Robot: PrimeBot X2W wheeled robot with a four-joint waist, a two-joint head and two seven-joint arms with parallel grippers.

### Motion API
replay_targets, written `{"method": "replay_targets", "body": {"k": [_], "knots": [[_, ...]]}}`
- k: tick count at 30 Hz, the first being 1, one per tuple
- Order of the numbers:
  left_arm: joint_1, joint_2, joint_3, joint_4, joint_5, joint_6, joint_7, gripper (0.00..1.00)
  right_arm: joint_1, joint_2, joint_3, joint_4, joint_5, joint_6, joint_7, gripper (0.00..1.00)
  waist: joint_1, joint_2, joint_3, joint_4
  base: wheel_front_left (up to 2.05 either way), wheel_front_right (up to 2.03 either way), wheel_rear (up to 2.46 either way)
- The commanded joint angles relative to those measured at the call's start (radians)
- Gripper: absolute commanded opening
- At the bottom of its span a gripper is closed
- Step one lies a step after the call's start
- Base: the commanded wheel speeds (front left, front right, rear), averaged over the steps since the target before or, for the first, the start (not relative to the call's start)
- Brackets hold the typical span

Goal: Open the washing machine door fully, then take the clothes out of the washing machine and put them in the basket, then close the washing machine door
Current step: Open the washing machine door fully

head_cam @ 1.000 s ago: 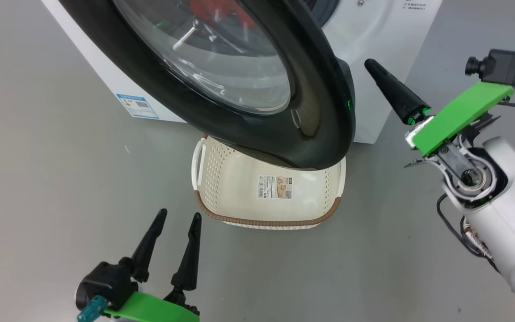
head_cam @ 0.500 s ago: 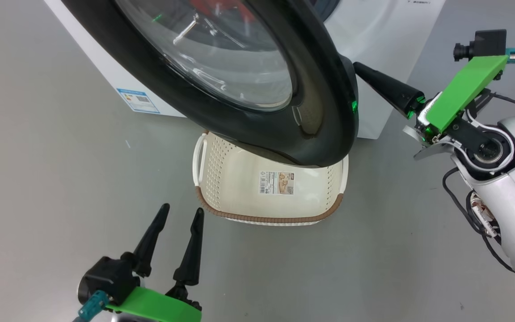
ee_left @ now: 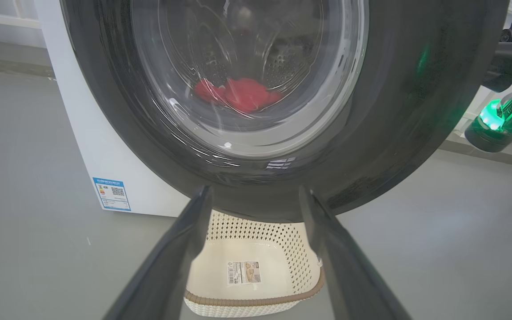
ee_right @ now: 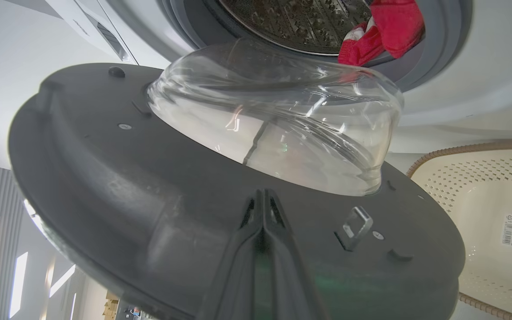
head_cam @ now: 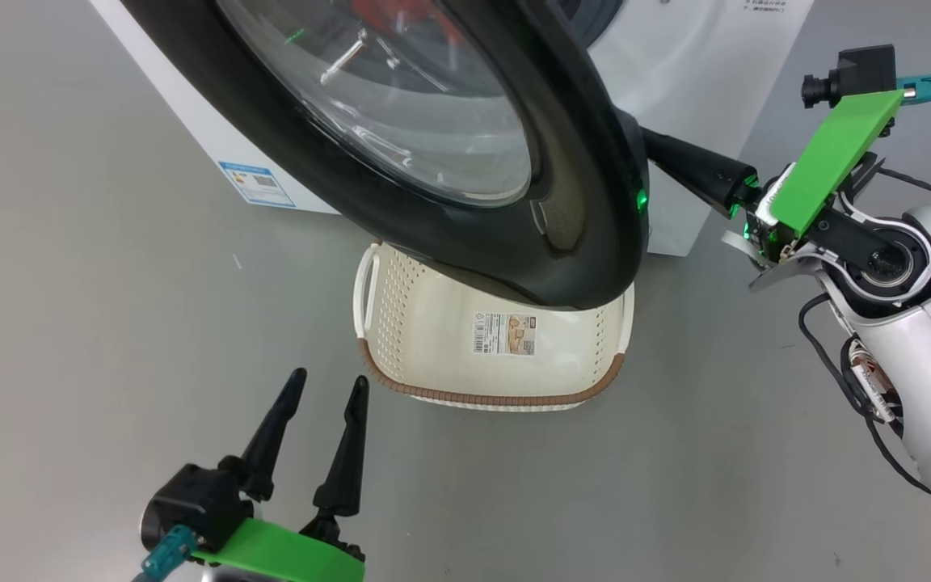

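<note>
The washing machine door [head_cam: 587, 202] stands partly open, its black rim hanging over the basket [head_cam: 482, 398]. My right gripper [head_cam: 659, 149] is shut, its fingertips tucked behind the door's right edge. In the right wrist view the shut right gripper [ee_right: 263, 195] rests against the door's grey inner face [ee_right: 118, 178], below the glass bowl [ee_right: 282, 124]. Red clothes [ee_right: 389, 26] lie in the steel drum of the washing machine [head_cam: 684, 73]; they also show through the glass as clothes [ee_left: 238, 93]. My left gripper [head_cam: 326, 386] is open and holds nothing, in the air in front of the basket [ee_left: 247, 302].
A metal latch hook [ee_right: 356, 222] sticks out of the door's inner face to the right of my right fingertips. A blue label [head_cam: 259, 182] marks the machine's lower front. Bare grey floor [head_cam: 69, 323] surrounds the basket and machine.
My right gripper has swung left, from clear of the door to its right edge, where its tips are now behind the rim. The left gripper has held still.
</note>
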Motion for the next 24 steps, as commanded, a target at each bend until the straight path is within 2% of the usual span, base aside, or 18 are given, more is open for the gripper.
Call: {"method": "replay_targets", "body": {"k": [1,24], "knots": [[-0.006,0.014,0.03,-0.026,-0.009,0.007,-0.012,1.0,0.019,0.018,0.0,-0.034,-0.005,0.005,0.012,0.0,0.0,0.0,-0.003,0.0,0.0,0.0,0.0],[0.037,0.014,0.027,-0.031,-0.003,0.014,-0.012,1.0,0.167,0.056,-0.006,-0.128,-0.064,0.005,0.098,0.0,0.0,0.0,-0.066,0.024,0.0,0.0,0.0]]}}
